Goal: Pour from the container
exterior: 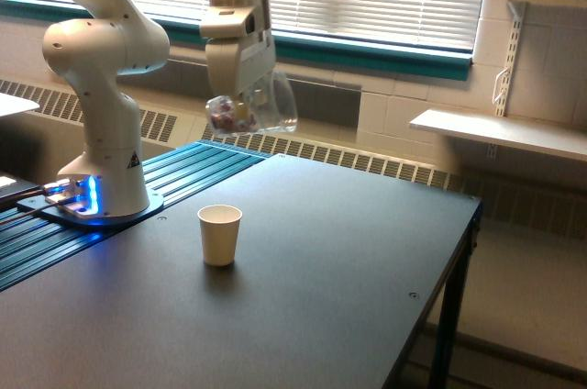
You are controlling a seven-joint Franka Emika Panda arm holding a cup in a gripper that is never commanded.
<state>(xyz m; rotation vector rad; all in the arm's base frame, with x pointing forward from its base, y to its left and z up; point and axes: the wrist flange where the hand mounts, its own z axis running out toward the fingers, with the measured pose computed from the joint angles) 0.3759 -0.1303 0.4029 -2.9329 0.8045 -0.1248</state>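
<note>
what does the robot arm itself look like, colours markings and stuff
The arm is glossy white with rounded, bulbous joint housings. Its base sits on a dark round plate, glows blue on one side, and carries a small dark triangular mark. The gripper is a boxy white block hanging from a dark-capped wrist. No loose cables show along the arm.

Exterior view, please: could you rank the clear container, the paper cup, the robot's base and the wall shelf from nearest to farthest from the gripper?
1. The clear container: held in the gripper, tilted.
2. The paper cup: on the table, below the gripper.
3. The robot's base: at the table's edge, toward the exterior view's left, about as close as the cup; hard to call.
4. The wall shelf: far toward the exterior view's right.
</note>
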